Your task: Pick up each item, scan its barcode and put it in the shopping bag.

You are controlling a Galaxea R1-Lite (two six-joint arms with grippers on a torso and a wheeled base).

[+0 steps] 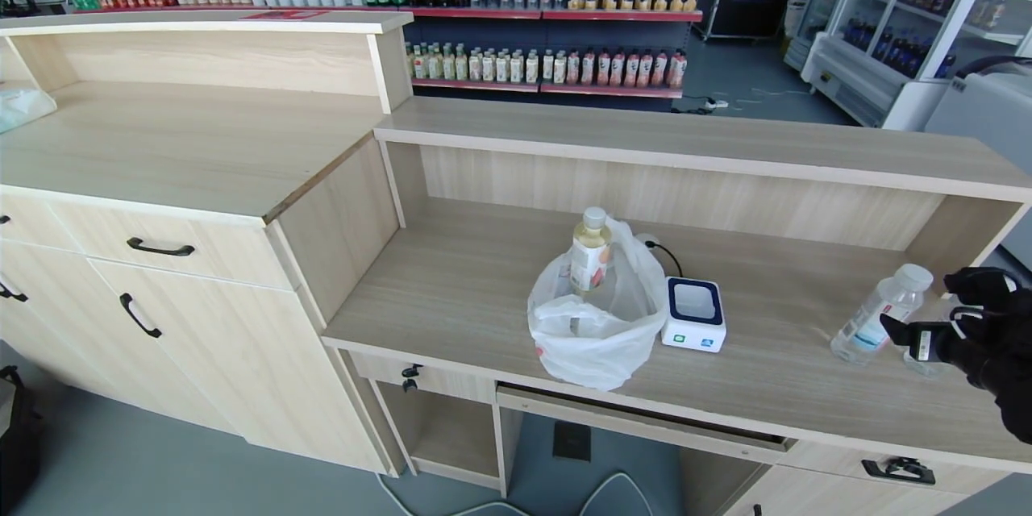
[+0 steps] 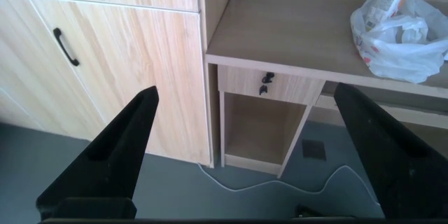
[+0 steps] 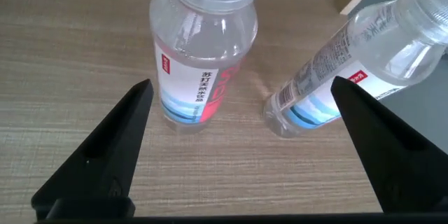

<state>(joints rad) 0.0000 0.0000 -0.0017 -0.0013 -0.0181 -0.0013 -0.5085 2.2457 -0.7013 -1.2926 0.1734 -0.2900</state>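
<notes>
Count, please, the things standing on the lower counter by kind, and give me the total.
Clear water bottles: 2
Yellow drink bottle, standing inside the bag: 1
White plastic bag: 1
Scanner: 1
Total: 5

The right arm (image 1: pixel 1004 363) is black all over, built of rounded, slightly glossy housings. It ends in the right gripper (image 1: pixel 927 314), also black, with a small pale patch on the side of 1 finger. Seen from its own wrist, this gripper has 2 matte black fingers (image 3: pixel 105 154), broad at the base and tapering as flat wedges to blunt tips. The left gripper (image 2: pixel 246 91) has the same 2 plain black wedge-shaped fingers (image 2: pixel 112 154), with a dark bar joining their bases.
</notes>
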